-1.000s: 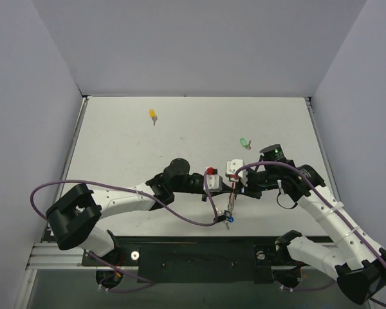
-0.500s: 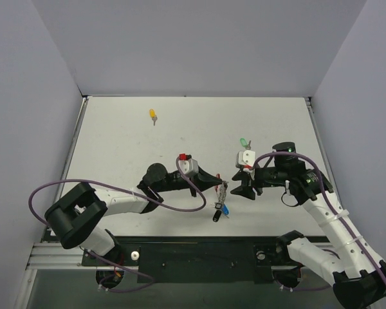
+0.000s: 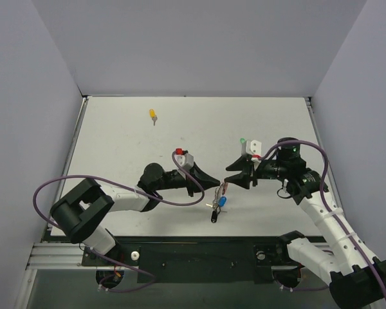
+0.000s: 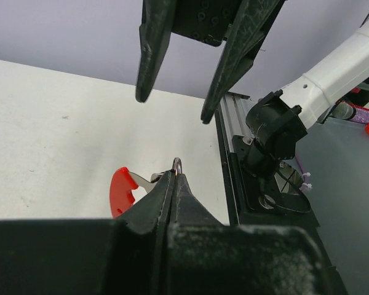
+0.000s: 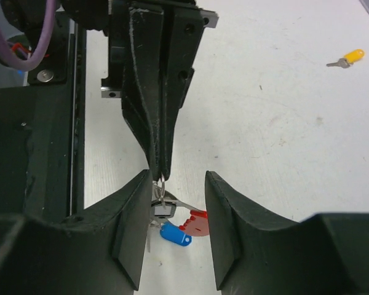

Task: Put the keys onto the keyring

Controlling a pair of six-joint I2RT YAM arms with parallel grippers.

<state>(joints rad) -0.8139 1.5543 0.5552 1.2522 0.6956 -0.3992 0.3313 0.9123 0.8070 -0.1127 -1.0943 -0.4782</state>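
My left gripper (image 3: 219, 185) is shut on the keyring (image 3: 222, 188), a thin wire ring (image 4: 177, 165) pinched at the fingertips. From the ring hang a red tag (image 5: 197, 222), a blue tag (image 5: 175, 233) and a black-headed key (image 3: 215, 217). Just to the right, my right gripper (image 3: 234, 175) stands open, its pads just short of the hanging bunch (image 5: 163, 211) and touching none of it. The green key (image 3: 242, 140) lies on the table behind the right wrist, partly hidden. Far back left lies the yellow key (image 3: 153, 114).
The white table (image 3: 116, 154) is walled by pale panels on three sides. A black rail with the arm bases (image 3: 199, 254) runs along the near edge. Purple cables (image 3: 180, 201) loop beside both arms.
The right gripper opened, let go of the bunch and moved up. The left gripper shifted slightly left, still holding the keyring.
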